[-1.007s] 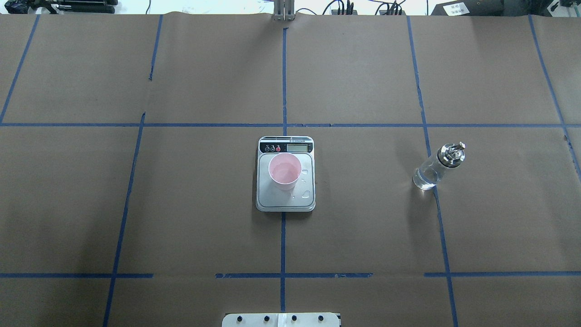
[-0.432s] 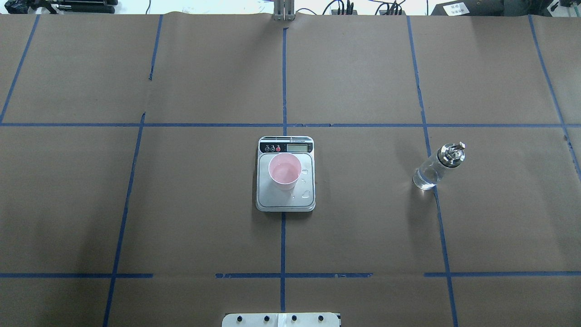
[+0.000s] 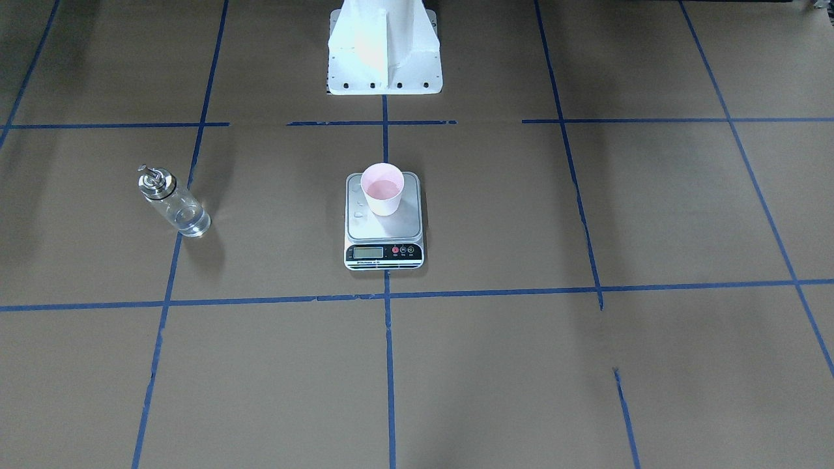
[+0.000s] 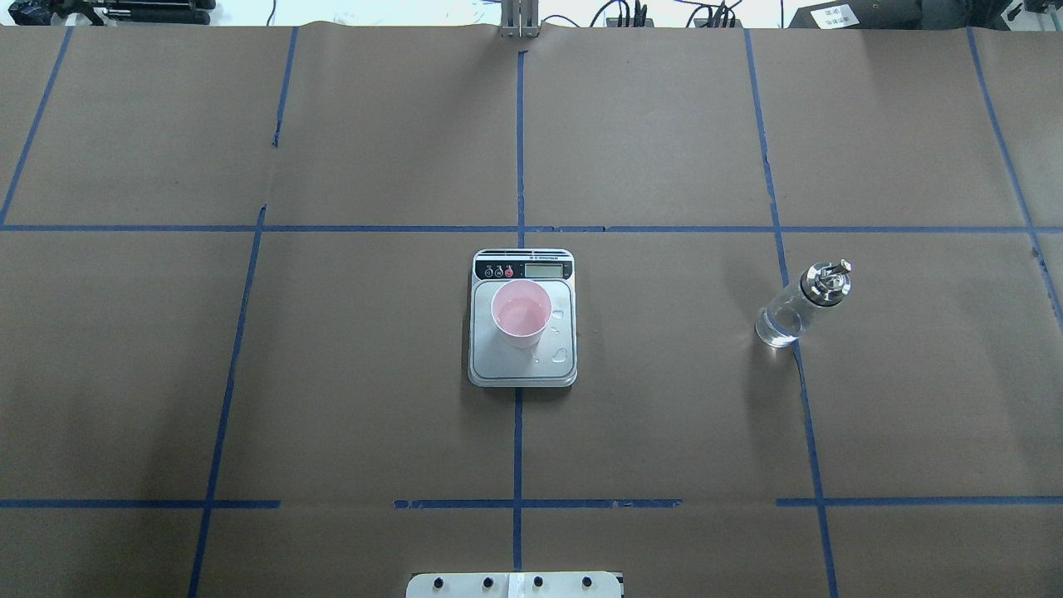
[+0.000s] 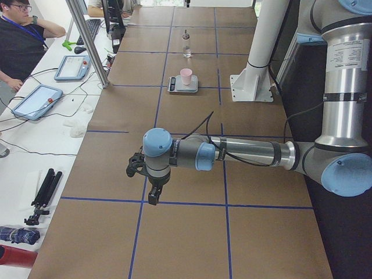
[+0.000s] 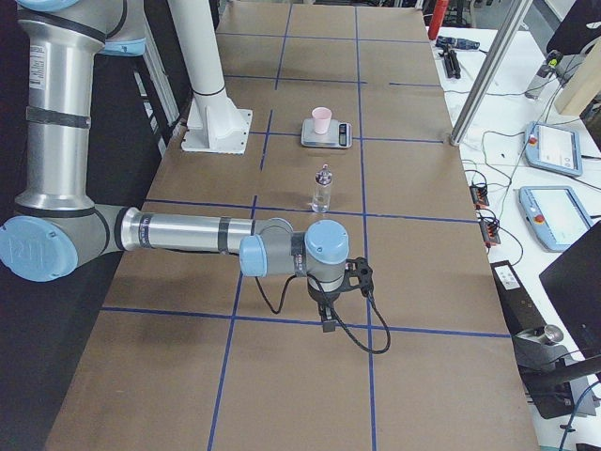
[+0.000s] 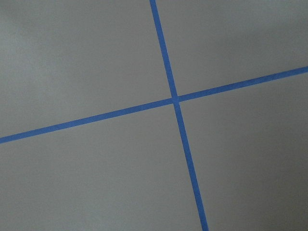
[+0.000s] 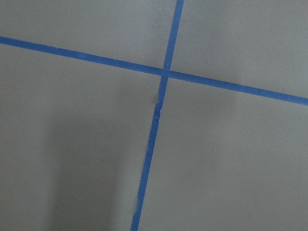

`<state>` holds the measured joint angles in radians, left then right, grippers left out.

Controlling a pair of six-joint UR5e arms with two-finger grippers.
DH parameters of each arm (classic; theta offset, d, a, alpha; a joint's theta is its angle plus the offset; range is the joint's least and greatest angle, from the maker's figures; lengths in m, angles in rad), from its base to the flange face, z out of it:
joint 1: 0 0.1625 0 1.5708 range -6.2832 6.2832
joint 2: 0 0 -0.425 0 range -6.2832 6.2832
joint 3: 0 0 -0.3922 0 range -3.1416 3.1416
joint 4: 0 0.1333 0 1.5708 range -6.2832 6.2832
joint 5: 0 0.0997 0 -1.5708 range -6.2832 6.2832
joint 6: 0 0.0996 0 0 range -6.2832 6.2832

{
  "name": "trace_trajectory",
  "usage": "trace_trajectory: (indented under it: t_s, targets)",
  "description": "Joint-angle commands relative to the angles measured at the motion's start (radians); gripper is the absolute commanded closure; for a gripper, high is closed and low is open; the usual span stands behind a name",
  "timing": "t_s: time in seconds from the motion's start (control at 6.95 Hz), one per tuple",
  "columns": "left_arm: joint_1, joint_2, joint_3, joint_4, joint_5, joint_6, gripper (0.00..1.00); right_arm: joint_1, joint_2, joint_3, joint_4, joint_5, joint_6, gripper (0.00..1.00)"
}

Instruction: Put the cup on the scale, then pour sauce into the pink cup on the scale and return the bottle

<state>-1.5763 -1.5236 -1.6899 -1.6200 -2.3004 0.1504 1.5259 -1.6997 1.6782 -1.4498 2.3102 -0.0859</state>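
The pale pink cup (image 4: 521,314) stands upright on the steel platform of the scale (image 4: 519,367) at the table's middle, with clear liquid in it. Drops of liquid lie on the platform beside the cup. The clear glass bottle (image 4: 796,311) with a metal spout stands upright on the table to the right, apart from the scale. The cup (image 3: 382,189) and bottle (image 3: 173,204) also show in the front-facing view. My left gripper (image 5: 152,199) shows only in the exterior left view and my right gripper (image 6: 327,325) only in the exterior right view. Both hang low over bare table far from the scale, and they are open.
Brown paper with a blue tape grid covers the table. The white robot base (image 3: 383,52) stands at the table's near edge. An operator (image 5: 17,40) and tablets (image 5: 36,102) are at a side bench beyond the table's far edge. Both wrist views show only paper and tape.
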Motion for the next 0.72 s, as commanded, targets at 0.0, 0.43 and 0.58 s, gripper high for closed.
trace_trajectory:
  t_s: [0.0,0.43,0.58]
  targets:
    - [-0.002,0.037,-0.002,-0.004,-0.007,0.001,0.0,-0.001,0.0,0.005,0.003,0.008,-0.002,0.0]
    - [-0.002,0.037,-0.002,-0.008,-0.007,0.001,0.0,-0.035,-0.008,0.012,0.011,0.074,-0.005,0.0]
    - [-0.002,0.039,-0.002,-0.003,-0.007,0.001,0.0,-0.038,-0.003,0.012,0.009,0.069,-0.006,0.0]
